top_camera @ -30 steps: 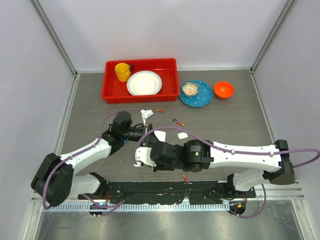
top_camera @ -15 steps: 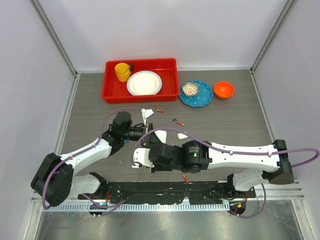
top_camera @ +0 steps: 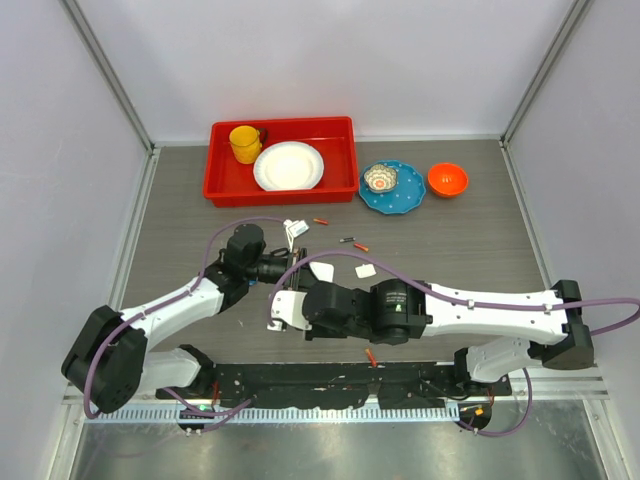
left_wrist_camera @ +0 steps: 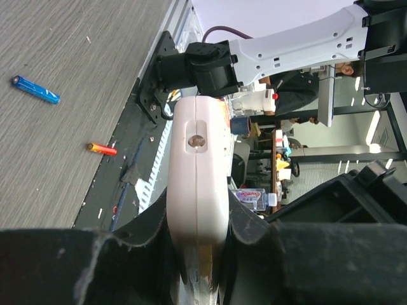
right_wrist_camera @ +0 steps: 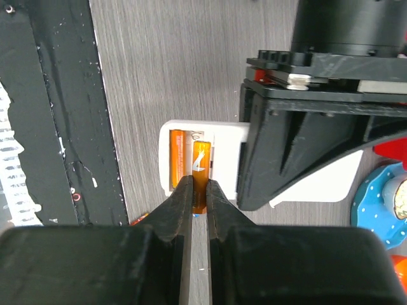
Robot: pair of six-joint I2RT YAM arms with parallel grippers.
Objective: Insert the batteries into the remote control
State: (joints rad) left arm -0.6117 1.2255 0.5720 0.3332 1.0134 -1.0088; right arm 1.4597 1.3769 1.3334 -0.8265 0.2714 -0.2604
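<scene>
**A:** Remote [right_wrist_camera: 219,135], where?

**B:** Mid-table, between the two arms. L gripper [left_wrist_camera: 197,232] clamps it, fingers pinching it from both sides. L wrist cam sees it edge-on, pale and narrow.

**A:** Batt. bay?

**B:** Open, facing R wrist cam. Seated battery [right_wrist_camera: 177,159], orange, lies in the slot nearest the remote's end. Held battery [right_wrist_camera: 200,170], also orange, sits over the next slot, parallel to the first. Its near end sticks past the remote's edge. Fully down or not: can't tell.

**A:** R gripper [right_wrist_camera: 199,185]?

**B:** Fingers nearly together, pinching the held battery's near end. Tips touch the remote's rim or hang just off it, can't tell which.

**A:** Loose cells?

**B:** Blue battery [left_wrist_camera: 36,89] and red-tipped battery [left_wrist_camera: 102,149] lie flat on the table [top_camera: 450,250], apart from each other. Top cam shows three more cells [top_camera: 347,240] beyond the grippers, toward the tray.

**A:** Rest?

**B:** Far side: red tray [top_camera: 225,185] w/ plate [top_camera: 289,166] and yellow cup [top_camera: 245,143]. To its right a blue dish [top_camera: 405,200] w/ a small bowl [top_camera: 380,179] on it, then an orange bowl [top_camera: 447,179].
</scene>
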